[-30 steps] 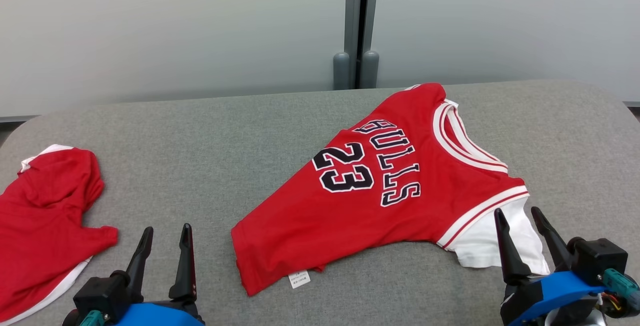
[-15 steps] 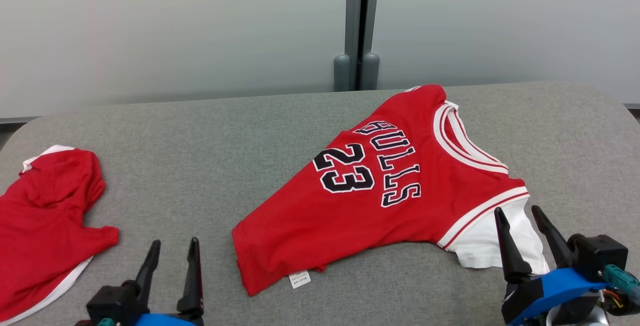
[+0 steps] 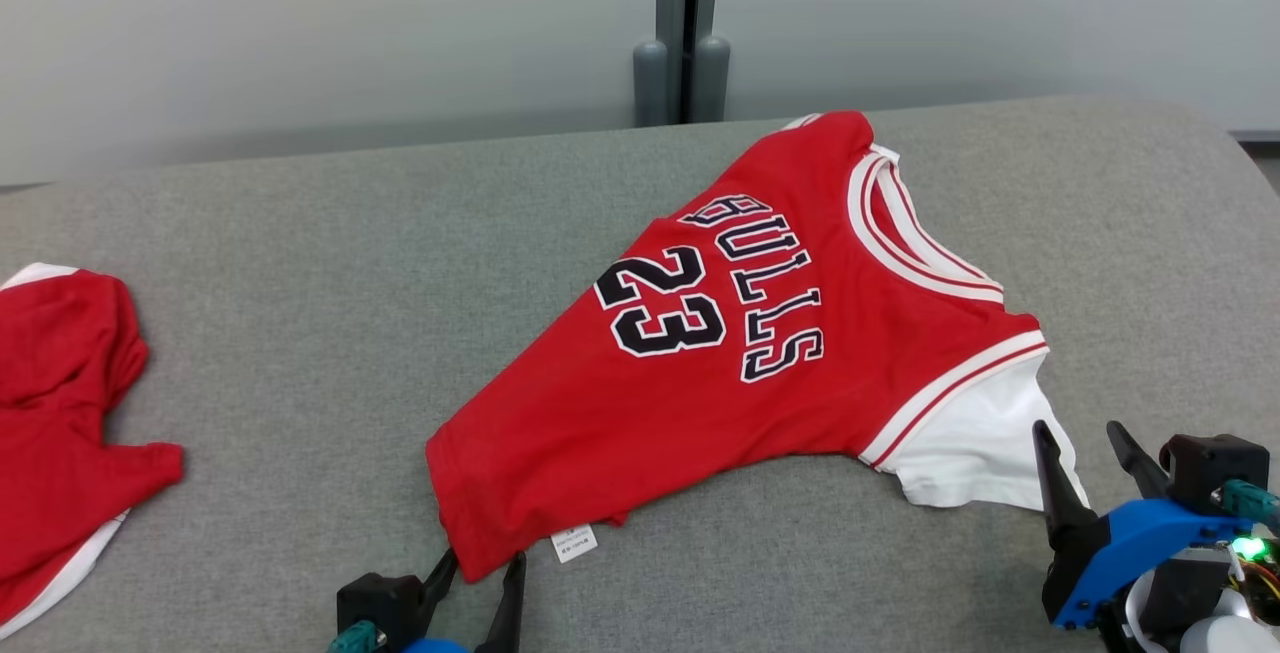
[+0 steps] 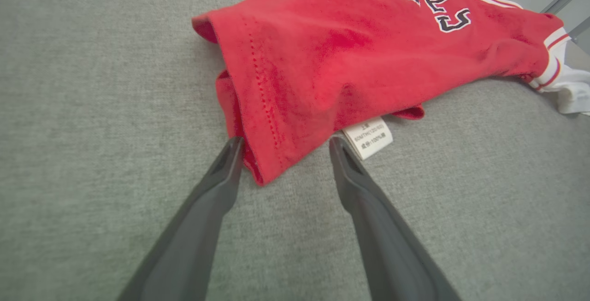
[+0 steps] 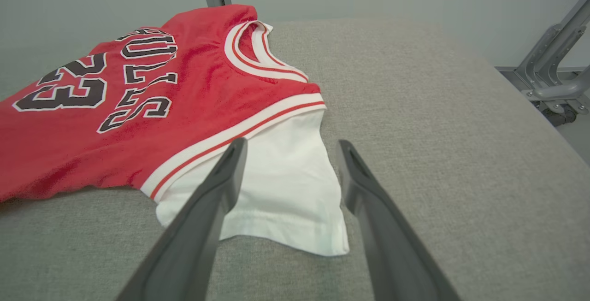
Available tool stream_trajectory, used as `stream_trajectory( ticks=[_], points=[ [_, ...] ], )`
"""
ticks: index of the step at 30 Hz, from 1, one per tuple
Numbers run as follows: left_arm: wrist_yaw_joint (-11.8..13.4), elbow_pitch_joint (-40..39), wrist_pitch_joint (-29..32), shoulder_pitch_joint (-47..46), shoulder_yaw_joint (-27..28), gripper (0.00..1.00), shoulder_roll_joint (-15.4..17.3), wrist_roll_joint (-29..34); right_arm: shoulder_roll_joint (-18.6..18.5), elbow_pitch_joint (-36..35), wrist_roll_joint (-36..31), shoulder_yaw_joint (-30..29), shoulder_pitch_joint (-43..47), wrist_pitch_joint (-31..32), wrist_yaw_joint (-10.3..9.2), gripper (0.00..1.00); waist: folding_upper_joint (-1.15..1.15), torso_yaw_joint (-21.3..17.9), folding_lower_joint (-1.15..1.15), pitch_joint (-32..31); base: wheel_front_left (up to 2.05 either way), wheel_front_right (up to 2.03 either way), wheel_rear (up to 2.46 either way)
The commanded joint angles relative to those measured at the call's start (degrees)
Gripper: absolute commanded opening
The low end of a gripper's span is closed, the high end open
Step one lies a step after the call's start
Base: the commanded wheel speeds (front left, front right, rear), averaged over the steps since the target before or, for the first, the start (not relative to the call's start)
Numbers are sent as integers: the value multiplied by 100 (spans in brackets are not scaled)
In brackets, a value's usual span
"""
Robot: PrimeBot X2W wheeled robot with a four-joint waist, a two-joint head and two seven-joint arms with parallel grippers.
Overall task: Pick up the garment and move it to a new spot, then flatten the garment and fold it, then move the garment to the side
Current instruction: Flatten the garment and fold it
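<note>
Blue-bodied right tool [image 3: 1078,426], tapered black fingers [image 3: 1056,489]

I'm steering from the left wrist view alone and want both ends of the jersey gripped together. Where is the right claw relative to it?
Observer: The right claw is open and points at the jersey's white sleeve, near the sleeve's outer edge. It grips nothing.
Operator: Is anything else on the table that I might drag into?
Observer: Yes, a second red garment lies at the left end of the table, well apart from the jersey.
</note>
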Motion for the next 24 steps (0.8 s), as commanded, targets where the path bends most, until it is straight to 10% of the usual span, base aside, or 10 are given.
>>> stream_trajectory(
  ticks=[1,10,13,14,17,19,23,24],
  points=[
    [-22,174,27,-156,-38,100,-22,-9,-5,176,-81,-70,-132,77,3,100,0,-16,0,74,0,0,0],
    [4,625,-144,-469,155,100,-197,-181,-7,1127,-234,-392,-609,199,2,100,0,-43,0,362,0,0,0],
    [-64,688,-179,-505,172,50,-152,-237,-6,1358,-193,-428,-680,234,3,100,0,-15,0,421,0,0,0],
    [-77,703,-197,-505,178,50,-134,-248,-6,1426,-165,-432,-706,215,3,100,0,-9,0,432,0,0,0],
    [-86,691,-234,-449,223,98,-93,-288,-7,1567,-126,-446,-749,171,3,100,0,14,0,445,0,0,0],
    [-89,675,-235,-411,241,93,-48,-299,-6,1671,-107,-434,-755,157,3,100,0,31,0,450,0,0,0],
    [-103,734,-187,-404,242,7,-42,-353,-5,1930,-145,-402,-797,213,3,100,0,36,0,455,0,0,0],
    [-105,765,-174,-422,241,0,-56,-366,-3,2007,-185,-412,-801,242,3,100,0,32,0,455,0,0,0]
  ],
)
